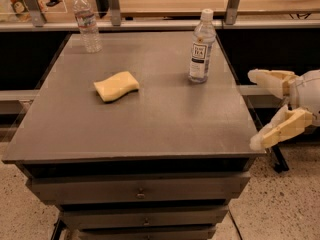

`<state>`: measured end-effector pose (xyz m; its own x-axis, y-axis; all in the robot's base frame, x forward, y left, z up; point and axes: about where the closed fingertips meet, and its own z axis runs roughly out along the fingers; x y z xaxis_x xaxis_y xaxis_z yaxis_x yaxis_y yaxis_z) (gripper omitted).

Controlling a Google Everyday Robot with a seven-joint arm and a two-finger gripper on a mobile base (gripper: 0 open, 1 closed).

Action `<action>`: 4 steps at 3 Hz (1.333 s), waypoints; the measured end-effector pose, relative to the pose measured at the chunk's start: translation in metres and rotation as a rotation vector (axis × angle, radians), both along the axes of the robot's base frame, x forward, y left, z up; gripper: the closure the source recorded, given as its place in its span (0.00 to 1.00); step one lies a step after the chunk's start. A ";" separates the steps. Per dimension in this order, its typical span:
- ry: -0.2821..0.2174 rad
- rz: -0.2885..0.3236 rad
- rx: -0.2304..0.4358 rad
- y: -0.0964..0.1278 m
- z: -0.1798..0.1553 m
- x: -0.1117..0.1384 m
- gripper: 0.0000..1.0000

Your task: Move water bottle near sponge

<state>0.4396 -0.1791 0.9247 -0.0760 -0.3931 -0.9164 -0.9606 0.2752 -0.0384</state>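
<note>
The water bottle [87, 22] is a small clear ribbed bottle with a white cap, standing upright at the far left corner of the grey table [165, 129]. The sponge [116, 86] is flat, pale yellow and wavy-edged, lying left of the table's middle. My gripper [254, 109] is open and empty, its two cream fingers spread wide, just off the table's right edge near the front. It is far from both the water bottle and the sponge.
A taller smooth bottle [201, 46] with a dark rectangular label stands upright at the far right of the table. A wooden counter with metal posts [170, 4] runs behind. Drawers [140, 191] are below the tabletop.
</note>
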 end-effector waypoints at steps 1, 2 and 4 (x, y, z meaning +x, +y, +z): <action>0.000 0.000 0.000 0.000 0.000 0.000 0.00; -0.024 0.002 0.092 0.016 -0.008 0.000 0.00; -0.141 -0.022 0.247 0.057 -0.006 0.009 0.00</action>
